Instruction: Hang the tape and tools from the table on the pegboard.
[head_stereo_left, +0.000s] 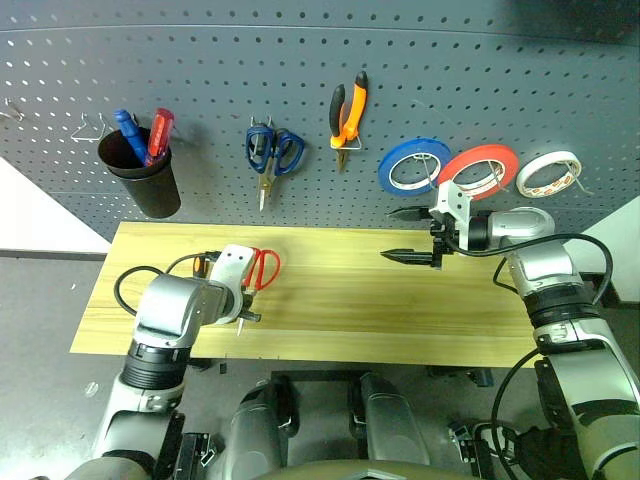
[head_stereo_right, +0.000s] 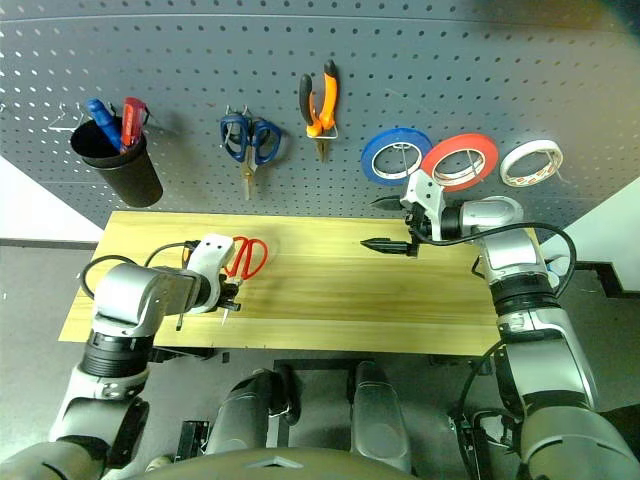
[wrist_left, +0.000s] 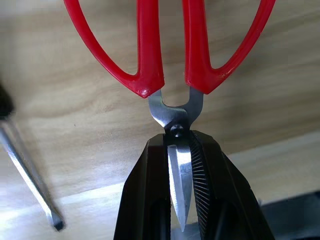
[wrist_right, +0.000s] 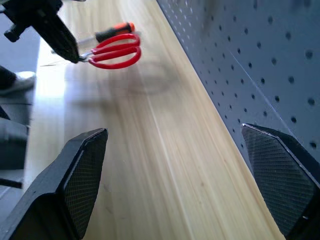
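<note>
The left hand (wrist_left: 180, 200) is clenched on the blades of the red scissors (head_stereo_left: 264, 268), near the bench's (head_stereo_left: 400, 320) left end. Keep the loops upright to slip over a pegboard (head_stereo_left: 300, 80) hook. The right hand (head_stereo_left: 405, 235) is released, empty. The left wrist view reveals a screwdriver (wrist_left: 30, 180) beside them.

Red scissors (wrist_left: 170, 55): loop tops are cut off in the left wrist view, and the blades are mostly covered by the left gripper (wrist_left: 178, 200). Small screwdriver (wrist_left: 30, 180): the handle is cropped there and largely hidden behind the left arm in the head views.
</note>
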